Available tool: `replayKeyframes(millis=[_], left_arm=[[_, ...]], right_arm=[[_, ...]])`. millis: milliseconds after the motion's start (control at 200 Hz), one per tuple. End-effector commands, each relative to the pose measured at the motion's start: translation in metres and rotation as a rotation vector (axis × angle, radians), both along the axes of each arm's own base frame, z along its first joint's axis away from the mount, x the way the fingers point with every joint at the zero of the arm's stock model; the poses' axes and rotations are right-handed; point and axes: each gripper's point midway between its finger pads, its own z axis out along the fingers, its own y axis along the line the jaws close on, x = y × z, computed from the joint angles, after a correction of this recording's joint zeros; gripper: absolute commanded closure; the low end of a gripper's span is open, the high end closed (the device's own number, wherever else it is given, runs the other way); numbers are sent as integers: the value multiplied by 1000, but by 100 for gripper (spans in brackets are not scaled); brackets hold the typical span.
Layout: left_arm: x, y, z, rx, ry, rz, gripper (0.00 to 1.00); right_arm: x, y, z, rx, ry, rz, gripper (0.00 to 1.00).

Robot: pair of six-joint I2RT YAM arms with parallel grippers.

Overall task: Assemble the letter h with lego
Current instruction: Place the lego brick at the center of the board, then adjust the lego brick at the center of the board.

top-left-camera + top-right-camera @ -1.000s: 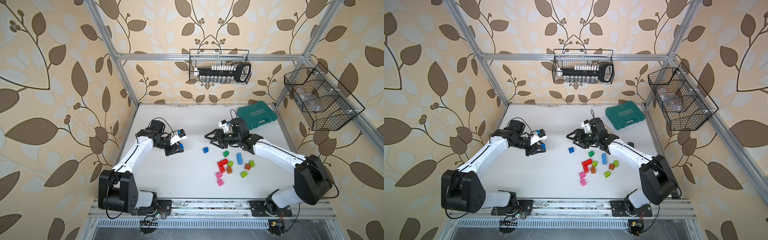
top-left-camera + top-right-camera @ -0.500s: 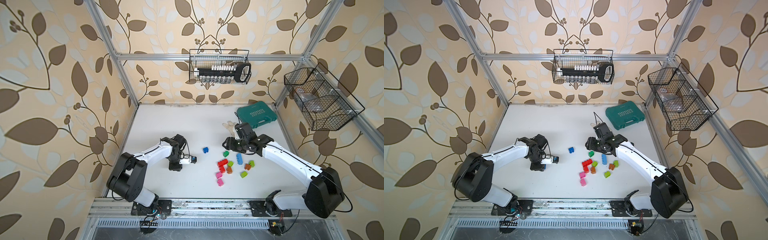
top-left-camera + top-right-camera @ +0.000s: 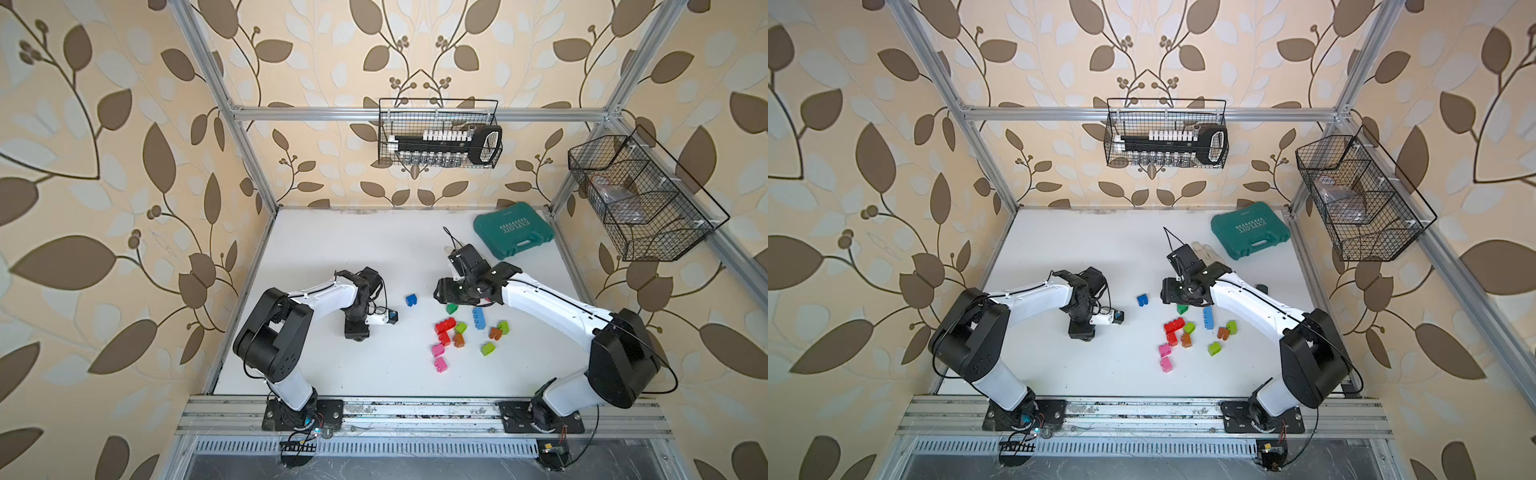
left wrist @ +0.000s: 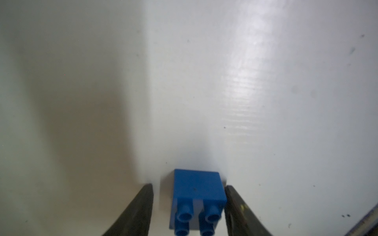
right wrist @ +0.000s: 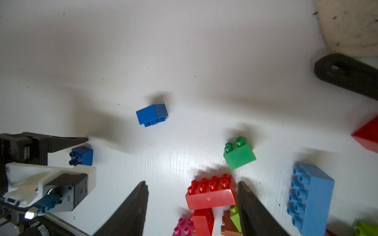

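White tabletop point(image 3: 332, 249) inside a leaf-wallpapered frame, both arms reaching in from the near rail. Left gripper point(image 4: 189, 186) is sitting low over the table, fingers spread on either side of a dark blue brick point(image 4: 199, 190). One finger is lying against or just beside the brick's side, can't tell which. The other finger is standing clearly apart, so nothing is being pinched. That brick is lying on its side on the table, studs pointing back toward the left wrist camera.

Right gripper point(image 5: 192, 182) is hanging with fingers spread too, nothing between them; it is well above the table. Past its fingertips a long red brick point(image 5: 210, 194) is lying studs sideways. A green brick point(image 5: 239, 153) is sitting just beyond it, and a long light blue brick point(image 5: 311, 196) is lying off to one side. Loose blue brick point(image 3: 411, 300) is lying alone between the two grippers, apart from the pile.

Rest of the lego is lying scattered close together by the right arm. Second red brick point(image 3: 444, 337) is touching the long red one, with three lime bricks point(image 3: 488, 348) and two orange bricks point(image 3: 494, 333) around them. Two pink bricks point(image 3: 438, 350) are lying nearest the rail.

Teal case point(image 3: 513, 235) is lying shut at the far right corner. White glove point(image 3: 1204, 251) is lying near it, partly hidden by the right arm. Back wire basket point(image 3: 438, 133) and side wire basket point(image 3: 640, 195) are hanging on the frame.
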Motion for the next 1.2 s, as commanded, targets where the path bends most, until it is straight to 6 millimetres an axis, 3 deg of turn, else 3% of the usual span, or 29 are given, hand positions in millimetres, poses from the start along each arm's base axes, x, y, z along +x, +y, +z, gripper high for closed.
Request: replayKeyframes(millis=[0, 270, 345, 450, 710, 1045, 1195], left_arm=[[1, -21, 31, -134, -34, -2, 32], [11, -21, 101, -435, 3, 210, 26], [14, -18, 125, -554, 5, 286, 25], [19, -14, 141, -665, -2, 366, 22], [32, -5, 144, -733, -34, 479, 22], [36, -6, 144, -769, -49, 515, 22], [36, -2, 145, -767, -56, 526, 22]], right_arm=[[6, 23, -4, -29, -31, 105, 35], [19, 76, -30, -70, -88, 284, 35], [24, 80, -43, -113, -82, 288, 35], [32, 81, -61, -178, -67, 279, 37], [36, 83, -84, -245, -60, 266, 49], [48, 87, -92, -257, -88, 256, 62], [43, 85, -82, -254, -56, 238, 70]])
